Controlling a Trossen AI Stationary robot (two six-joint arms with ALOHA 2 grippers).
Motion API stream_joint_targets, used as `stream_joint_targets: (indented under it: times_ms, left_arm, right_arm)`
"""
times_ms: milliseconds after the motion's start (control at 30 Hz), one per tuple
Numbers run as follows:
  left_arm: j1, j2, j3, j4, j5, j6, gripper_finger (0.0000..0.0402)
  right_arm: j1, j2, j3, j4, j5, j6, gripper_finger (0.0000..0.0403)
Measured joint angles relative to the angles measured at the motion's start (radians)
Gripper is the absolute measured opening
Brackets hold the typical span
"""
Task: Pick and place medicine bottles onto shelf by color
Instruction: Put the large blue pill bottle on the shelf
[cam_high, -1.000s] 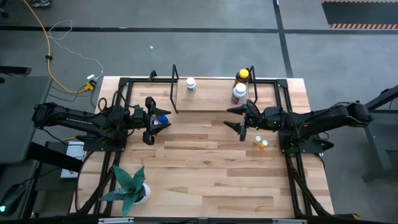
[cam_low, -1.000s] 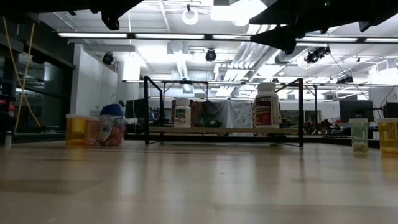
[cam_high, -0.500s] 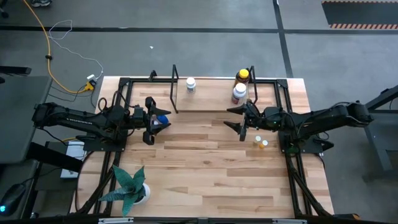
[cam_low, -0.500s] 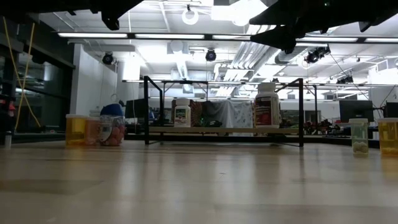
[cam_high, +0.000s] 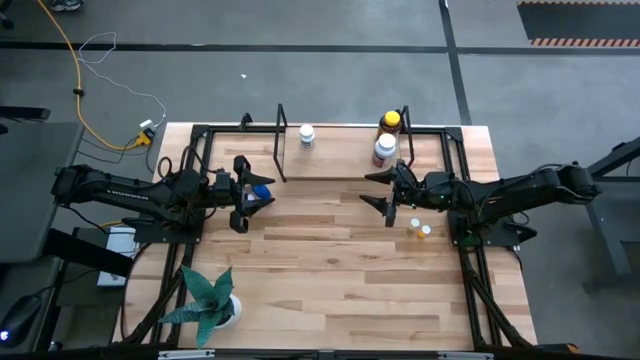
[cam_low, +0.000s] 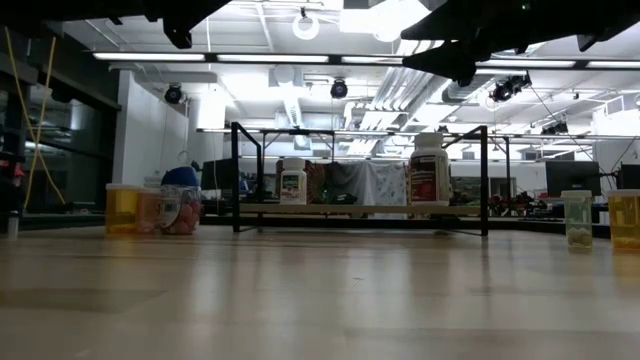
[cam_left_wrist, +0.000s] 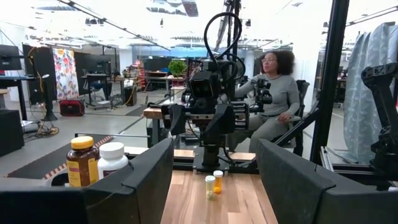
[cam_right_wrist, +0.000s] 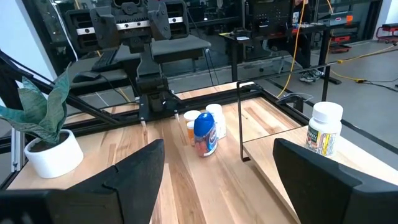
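Observation:
The shelf (cam_high: 345, 152) stands at the table's far side. On its board stand a white bottle (cam_high: 307, 135) at the left, and an amber bottle with a yellow cap (cam_high: 390, 122) and a white bottle (cam_high: 385, 150) at the right. A blue-capped bottle (cam_right_wrist: 205, 132) and a few small bottles (cam_low: 125, 208) stand on the table below my left gripper (cam_high: 241, 193), which is open and empty. Two small vials (cam_high: 420, 229) stand on the table beside my right gripper (cam_high: 375, 195), which is open, empty and raised above the table.
A potted green plant (cam_high: 208, 298) stands at the table's near left corner. Black frame rails (cam_high: 470, 270) run along the table's left and right sides. A person (cam_left_wrist: 273, 93) sits beyond the table in the left wrist view.

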Motion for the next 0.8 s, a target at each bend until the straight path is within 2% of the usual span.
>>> stream_joint_targets:
  times_ms: [300, 533, 700, 800]
  left_arm:
    - [0.0, 0.001, 0.0, 0.0, 0.012, -0.006, 0.0217]
    - [-0.012, 0.029, 0.001, 0.01, 0.132, -0.027, 0.0217]
    - [-0.077, 0.08, 0.053, -0.048, 0.102, 0.011, 0.0219]
    - [-0.13, 0.105, 0.125, -0.228, -0.006, 0.029, 0.0224]
  right_arm:
    - [0.0, 0.0, 0.0, 0.0, 0.0, 0.0, 0.0291]
    - [0.0, 0.0, 0.0, 0.0, 0.0, 0.0, 0.0291]
    - [0.0, 0.0, 0.0, 0.0, 0.0, 0.0, 0.0291]
    - [0.0, 0.0, 0.0, -0.001, 0.0, 0.001, 0.0291]
